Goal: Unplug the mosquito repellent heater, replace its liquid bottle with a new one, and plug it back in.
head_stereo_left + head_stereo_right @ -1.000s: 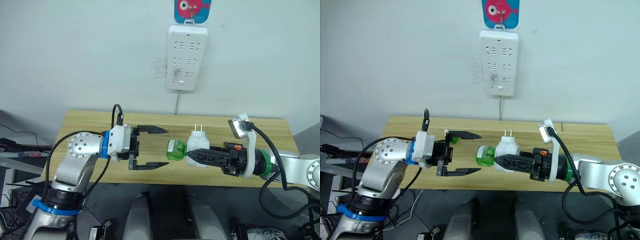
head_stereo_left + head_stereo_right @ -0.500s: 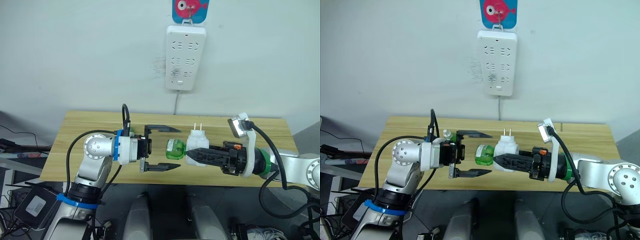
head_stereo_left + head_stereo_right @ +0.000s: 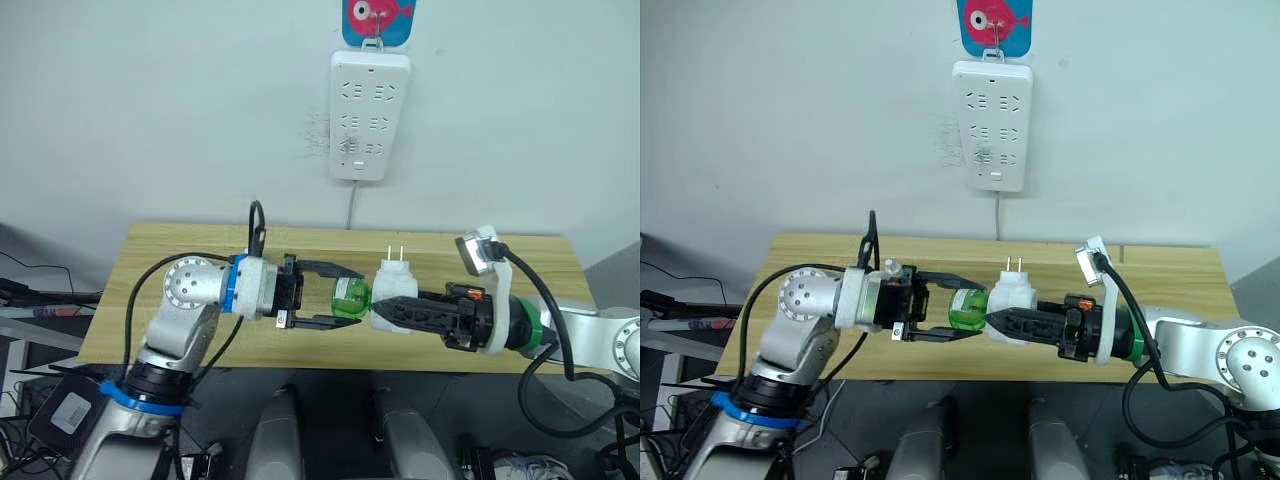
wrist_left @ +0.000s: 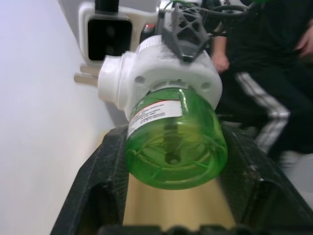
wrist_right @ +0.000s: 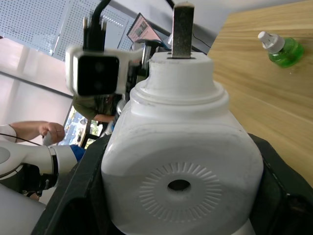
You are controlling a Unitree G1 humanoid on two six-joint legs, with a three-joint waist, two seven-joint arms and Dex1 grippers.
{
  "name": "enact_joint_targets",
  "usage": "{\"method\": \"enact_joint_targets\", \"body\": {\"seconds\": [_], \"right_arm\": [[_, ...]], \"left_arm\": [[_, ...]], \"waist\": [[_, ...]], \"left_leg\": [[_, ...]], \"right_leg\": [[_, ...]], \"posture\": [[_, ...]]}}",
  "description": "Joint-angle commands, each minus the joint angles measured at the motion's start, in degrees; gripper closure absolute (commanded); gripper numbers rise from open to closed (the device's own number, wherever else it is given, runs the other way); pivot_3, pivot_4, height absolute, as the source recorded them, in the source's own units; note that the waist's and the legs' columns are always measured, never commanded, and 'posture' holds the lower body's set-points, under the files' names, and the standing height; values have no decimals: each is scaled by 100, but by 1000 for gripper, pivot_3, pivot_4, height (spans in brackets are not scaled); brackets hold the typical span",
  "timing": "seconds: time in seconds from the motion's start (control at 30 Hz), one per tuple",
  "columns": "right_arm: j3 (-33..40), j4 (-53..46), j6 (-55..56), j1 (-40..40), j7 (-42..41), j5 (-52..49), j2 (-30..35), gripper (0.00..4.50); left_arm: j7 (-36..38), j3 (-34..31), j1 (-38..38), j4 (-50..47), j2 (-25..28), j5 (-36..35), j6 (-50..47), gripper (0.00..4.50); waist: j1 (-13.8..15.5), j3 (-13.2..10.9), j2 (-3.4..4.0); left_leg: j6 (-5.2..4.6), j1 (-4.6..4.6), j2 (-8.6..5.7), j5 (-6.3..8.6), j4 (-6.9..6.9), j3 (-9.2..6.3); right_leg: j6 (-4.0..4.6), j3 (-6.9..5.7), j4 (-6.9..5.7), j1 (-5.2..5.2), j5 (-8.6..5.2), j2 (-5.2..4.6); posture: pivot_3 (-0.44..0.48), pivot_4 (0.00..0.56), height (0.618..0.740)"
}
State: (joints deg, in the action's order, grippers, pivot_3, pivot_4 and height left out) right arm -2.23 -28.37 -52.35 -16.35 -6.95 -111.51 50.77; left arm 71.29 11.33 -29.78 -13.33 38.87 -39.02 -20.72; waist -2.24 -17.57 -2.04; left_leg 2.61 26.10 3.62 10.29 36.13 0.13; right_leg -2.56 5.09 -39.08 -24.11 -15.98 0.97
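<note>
We held the mosquito repellent heater [image 3: 396, 292] in our right gripper [image 3: 392, 311], a little right of the middle of the frame and above the wooden table [image 3: 180, 250]. The black fingers were clamped on its white body. Its two prongs pointed up. It was not in the power strip [image 3: 368, 102] on the wall at the top middle of the frame, so the unplugging was done.

Its liquid bottle [image 3: 350, 299] was in the heater, sticking out toward the left side of the frame. In the left wrist view we saw its green round bottom [image 4: 175, 137] facing us, with one black finger [image 4: 100, 181] on each side of it. Our left gripper [image 3: 345, 297] had its fingers around the bottle. We could not tell if they had squeezed it yet.

So we were at the step of taking the old bottle out. Next, we think the left fingers had to have a firm hold of the bottle, then turn it and pull it away, while the right gripper kept the heater from moving.

The new one [image 5: 282, 49], with its white cap, lay on the table in the upper right of the right wrist view.
</note>
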Motion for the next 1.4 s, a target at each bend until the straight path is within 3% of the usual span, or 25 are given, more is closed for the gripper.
{"method": "enact_joint_targets", "body": {"seconds": [0.03,0.1,0.23,0.4,0.5,0.6,0.67,0.77,0.87,1.1,1.4], "right_arm": [[83,-221,-128,48,-118,-116,107,1477],[90,-223,-146,75,-153,-89,130,1477],[138,-220,-167,158,-204,-52,196,1477],[246,-221,-192,305,-236,-6,304,1477],[350,19,-283,499,-245,549,505,1477],[184,394,-331,524,-63,1778,609,1477],[-185,709,-318,368,216,3045,612,1477],[-1221,1202,-123,-146,81,5254,522,1477],[-1705,1764,-272,-577,-114,6281,260,1477],[-2494,2950,-699,-1526,-1192,7829,-103,1477],[-2481,3798,-612,-1915,-2123,8951,-462,1477]], "left_arm": [[-839,-271,-1301,529,683,-2474,-4715,2254],[-1014,-424,-1757,931,694,-2994,-5708,2254],[-1170,-756,-2243,1589,584,-3355,-6741,2254],[-933,-874,-1846,1165,835,-3237,-6831,2254],[-428,-727,-1159,565,1359,-2659,-6054,2254],[-188,-680,-506,138,1637,-2002,-5092,2254],[-281,-733,-122,-36,1563,-1517,-4371,2254],[-533,-539,568,-195,1340,-209,-2607,2254],[-630,-444,904,-244,1143,371,-1840,2254],[-858,-321,1416,-372,761,945,-1170,2254],[-979,-176,1627,-338,400,1332,-842,2254]], "waist": [[-9,-3,-2],[-68,-2,1],[-127,-5,0],[-127,-5,2],[-126,-5,3],[-96,-7,5],[-89,-7,5],[-61,-7,5],[-33,-8,4],[47,-14,14],[55,-14,14]], "left_leg": [[-5,0,2,-4,1,-8],[-9,-6,-7,-5,-1,-13],[-10,-3,-17,-4,-7,-9],[-9,-4,-6,-4,-16,-6],[-8,-5,-3,-4,-19,-8],[-7,-15,-4,-4,-22,-4],[-7,-14,-4,-4,-19,1],[-7,-15,-8,-5,-12,17],[-8,-12,-12,-5,-10,37],[-8,-1,-9,-4,-20,55],[-8,-1,-11,-3,-16,54]], "right_leg": [[-1,-7,-4,1,-1,-2],[-3,-4,0,5,-1,-2],[-5,1,5,-2,-3,0],[2,-9,-1,-6,-6,17],[8,-7,0,-8,-9,11],[10,10,1,-8,-10,-3],[10,15,5,-7,-10,-12],[10,37,10,-7,-10,-25],[25,54,12,-17,-11,-32],[7,42,11,-30,-1,-9],[11,39,7,-26,-1,-5]], "posture": [[-59,314,740],[-60,315,740],[-62,318,740],[-64,317,740],[-58,317,740],[-49,316,740],[-36,317,740],[-22,317,740],[-10,316,740],[15,312,740],[34,301,740]]}}
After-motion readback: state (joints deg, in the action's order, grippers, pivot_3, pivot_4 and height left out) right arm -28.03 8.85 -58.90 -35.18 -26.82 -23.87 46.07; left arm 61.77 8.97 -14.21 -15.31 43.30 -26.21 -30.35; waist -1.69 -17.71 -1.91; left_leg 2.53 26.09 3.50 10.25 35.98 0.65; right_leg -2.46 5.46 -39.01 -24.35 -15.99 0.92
